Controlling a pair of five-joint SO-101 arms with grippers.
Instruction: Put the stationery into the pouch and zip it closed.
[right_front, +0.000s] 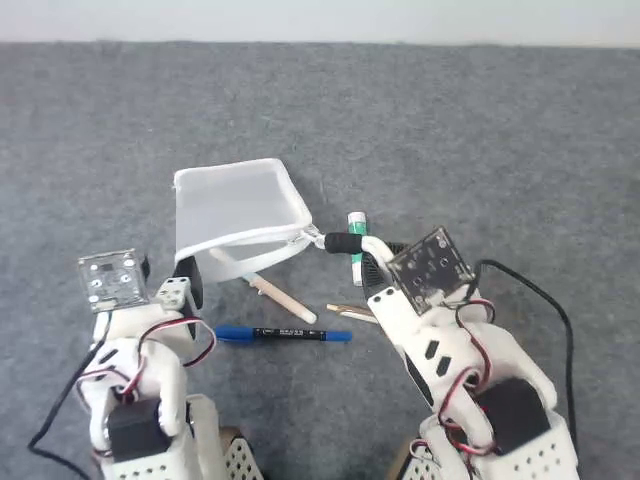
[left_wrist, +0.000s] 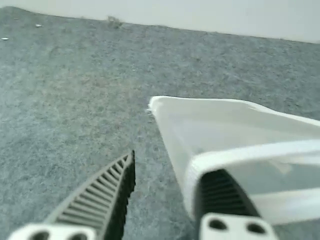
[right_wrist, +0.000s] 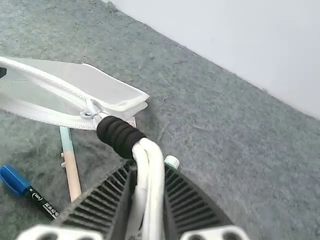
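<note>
Pouch: white mesh pouch held up above the grey carpet, its mouth gaping towards the arms; we log it as unzipped.
Pull cord: white pull cord with a black sleeve, running from the pouch's zip end towards the right arm.
Right gripper: right gripper, which we record as clamped tight on the pull cord, just beside the pouch's corner.
Left gripper: left gripper, jaws partly open at the pouch's near edge; one finger sits behind the pouch's rim, the other stands apart on the outside (we cannot tell whether it touches the fabric).
Blue marker: blue marker flat on the carpet between the two arms, outside the pouch.
Pencil: pale pencil on the carpet, one end under the pouch's mouth.
Glue stick: white-capped stick with a green label on the carpet by the right gripper, partly hidden by it.
Small item: tan piece beside the right arm; we cannot identify it.
</note>
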